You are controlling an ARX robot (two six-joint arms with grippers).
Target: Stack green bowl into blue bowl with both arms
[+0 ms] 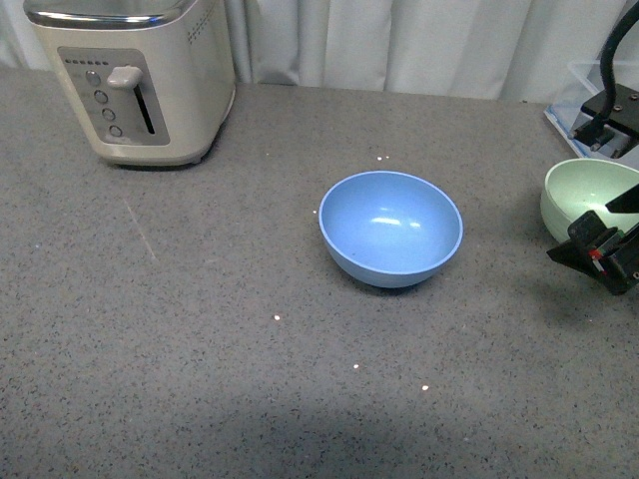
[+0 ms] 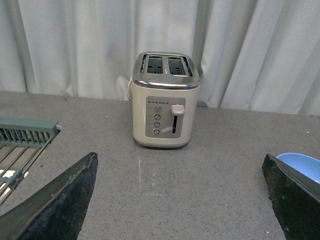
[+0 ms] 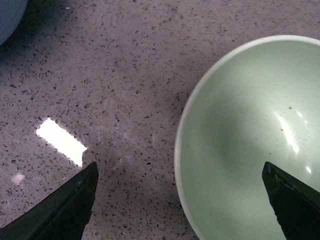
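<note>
Right jaws were spread wide and straddling the rim of the green bowl (image 3: 240, 140). One finger (image 3: 295, 210) hung over the inside and the other over bare desk (image 3: 125, 75) just outside, with nothing pinched yet. We couldn't tell if either finger was touching the plastic. Left jaws were wide too, with nothing between them, up off the desk and facing the toaster (image 2: 165, 107). That arm didn't show in the front view at all.

The green bowl sat out toward the desk's right edge. The blue bowl (image 1: 390, 228) stood upright near the middle, well apart from it.

Handling-wise, we figured the green one was light, stiff plastic: not fragile, and matte enough not to slip much. The thin wall at the rim looked like the only sensible place to grab, right where the right arm (image 1: 606, 257) already was. A one-sided pinch would probably let it tilt, so we'd keep it slow. The blue bowl looked just as light and could skate when the green one lands, so we'd guess the left arm should steady it.

Between the bowls there was only bare desk, so nothing was in the way. The toaster stood at the far left corner, well clear. A clear box (image 1: 589, 95) sat just behind the green bowl, worth minding on the lift. A wire rack (image 2: 25, 131) showed only in the left wrist view, so we couldn't place it.
</note>
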